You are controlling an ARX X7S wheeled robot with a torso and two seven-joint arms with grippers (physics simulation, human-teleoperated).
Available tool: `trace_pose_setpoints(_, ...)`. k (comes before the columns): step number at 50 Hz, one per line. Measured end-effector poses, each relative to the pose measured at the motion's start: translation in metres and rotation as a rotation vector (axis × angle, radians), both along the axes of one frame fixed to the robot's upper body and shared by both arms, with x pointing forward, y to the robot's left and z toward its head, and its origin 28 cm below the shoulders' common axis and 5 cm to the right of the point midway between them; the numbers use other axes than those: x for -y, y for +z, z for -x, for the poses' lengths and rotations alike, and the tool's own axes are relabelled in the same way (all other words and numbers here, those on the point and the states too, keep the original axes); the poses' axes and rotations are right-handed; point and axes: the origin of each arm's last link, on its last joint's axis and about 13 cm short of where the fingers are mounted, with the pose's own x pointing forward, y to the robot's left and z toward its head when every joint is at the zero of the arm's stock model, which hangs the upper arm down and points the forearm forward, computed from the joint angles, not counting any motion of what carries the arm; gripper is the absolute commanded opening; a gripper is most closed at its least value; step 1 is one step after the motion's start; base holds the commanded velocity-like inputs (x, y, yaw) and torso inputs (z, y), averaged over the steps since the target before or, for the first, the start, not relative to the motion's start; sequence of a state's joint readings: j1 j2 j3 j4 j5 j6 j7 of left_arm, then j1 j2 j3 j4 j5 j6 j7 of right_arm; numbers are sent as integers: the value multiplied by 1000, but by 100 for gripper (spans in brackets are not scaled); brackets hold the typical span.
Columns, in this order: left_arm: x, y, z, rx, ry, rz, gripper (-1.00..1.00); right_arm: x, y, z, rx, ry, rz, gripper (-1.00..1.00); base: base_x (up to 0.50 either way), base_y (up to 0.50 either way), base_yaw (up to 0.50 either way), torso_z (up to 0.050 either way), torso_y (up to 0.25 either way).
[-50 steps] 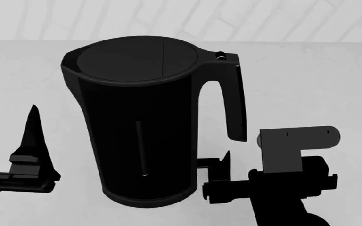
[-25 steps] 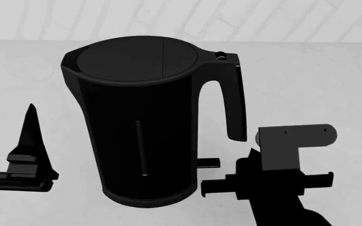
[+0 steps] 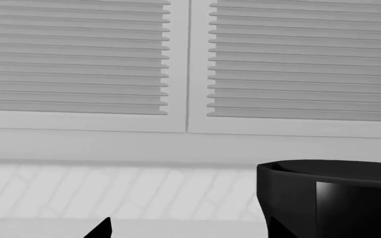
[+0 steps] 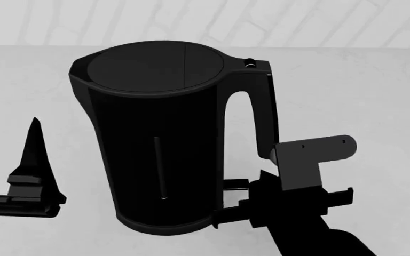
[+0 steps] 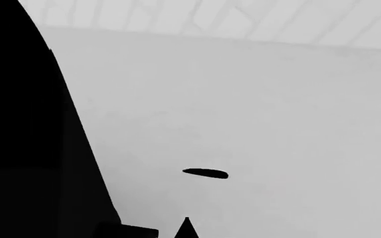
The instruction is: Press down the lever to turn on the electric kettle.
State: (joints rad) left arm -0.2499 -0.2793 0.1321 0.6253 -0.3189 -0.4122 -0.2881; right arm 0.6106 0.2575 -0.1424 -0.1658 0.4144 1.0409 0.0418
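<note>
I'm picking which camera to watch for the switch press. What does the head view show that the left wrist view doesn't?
Only the head view shows the whole kettle with its lid, handle and lever, plus the right gripper close beside that lever and the left gripper off to the kettle's other side. Only the left wrist view shows the slatted shutters. Both show the kettle's upper body and the brick-patterned wall.

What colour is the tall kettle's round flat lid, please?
Matte black, like the tall tapered jug kettle itself; its round flat lid shows best in the head view.
</note>
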Motion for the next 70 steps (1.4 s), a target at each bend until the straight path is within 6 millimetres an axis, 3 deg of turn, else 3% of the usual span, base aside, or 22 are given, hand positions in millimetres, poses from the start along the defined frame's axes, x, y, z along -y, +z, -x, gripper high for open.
trace_pose_setpoints(70,-1,1,0,3,-1,0,100,-3,-11,-24,-34,147,-26,-100,0,0,0,0,0)
